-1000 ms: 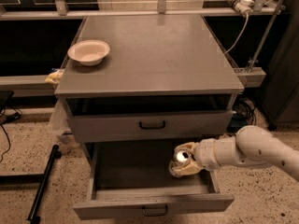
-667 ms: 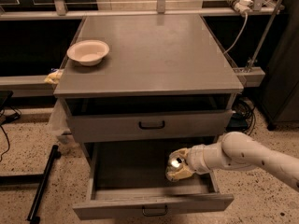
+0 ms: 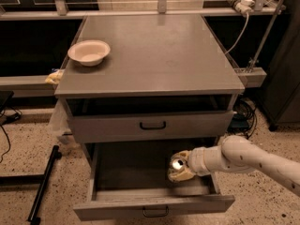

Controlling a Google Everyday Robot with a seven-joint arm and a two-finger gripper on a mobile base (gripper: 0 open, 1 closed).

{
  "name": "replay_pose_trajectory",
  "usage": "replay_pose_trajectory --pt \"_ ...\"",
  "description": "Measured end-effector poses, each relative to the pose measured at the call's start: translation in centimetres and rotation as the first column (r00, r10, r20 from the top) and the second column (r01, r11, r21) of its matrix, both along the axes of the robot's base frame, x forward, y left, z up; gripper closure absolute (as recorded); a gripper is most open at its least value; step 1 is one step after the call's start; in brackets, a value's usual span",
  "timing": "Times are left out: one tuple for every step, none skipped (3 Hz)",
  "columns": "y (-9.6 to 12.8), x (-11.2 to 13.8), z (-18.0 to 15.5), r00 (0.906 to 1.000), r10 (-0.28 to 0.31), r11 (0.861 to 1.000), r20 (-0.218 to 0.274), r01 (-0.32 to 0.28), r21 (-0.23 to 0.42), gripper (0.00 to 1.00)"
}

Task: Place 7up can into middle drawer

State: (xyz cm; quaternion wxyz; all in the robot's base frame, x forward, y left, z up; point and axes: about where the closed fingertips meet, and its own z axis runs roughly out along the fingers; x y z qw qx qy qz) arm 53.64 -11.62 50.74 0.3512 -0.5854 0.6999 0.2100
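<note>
Robot arm [image 3: 248,156] reaches in from the right w/ its tool [image 3: 181,168] clamped around the 7up can [image 3: 176,163], low inside the open middle drawer [image 3: 154,205], right side; can not yet let go, so release & pull-out look like all that's left; cream bowl [image 3: 89,52] sits far left on the table [image 3: 159,60].

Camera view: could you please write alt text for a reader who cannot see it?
The end effector holds the can inside the open middle drawer, toward its right side. A bowl sits on the cabinet top, near the middle of its left edge.
</note>
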Motion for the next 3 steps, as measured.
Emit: replay_pose_trajectory --pt "-0.1 0.8 -1.7 0.9999 0.010 1.000 0.006 -0.010 0.004 1.00" --pt "0.0 1.7 -4.0 0.9999 0.014 1.000 -0.010 -0.014 0.000 1.00" --pt "-0.1 2.1 -6.2 0.9993 0.017 1.000 -0.033 -0.017 -0.006 1.00"
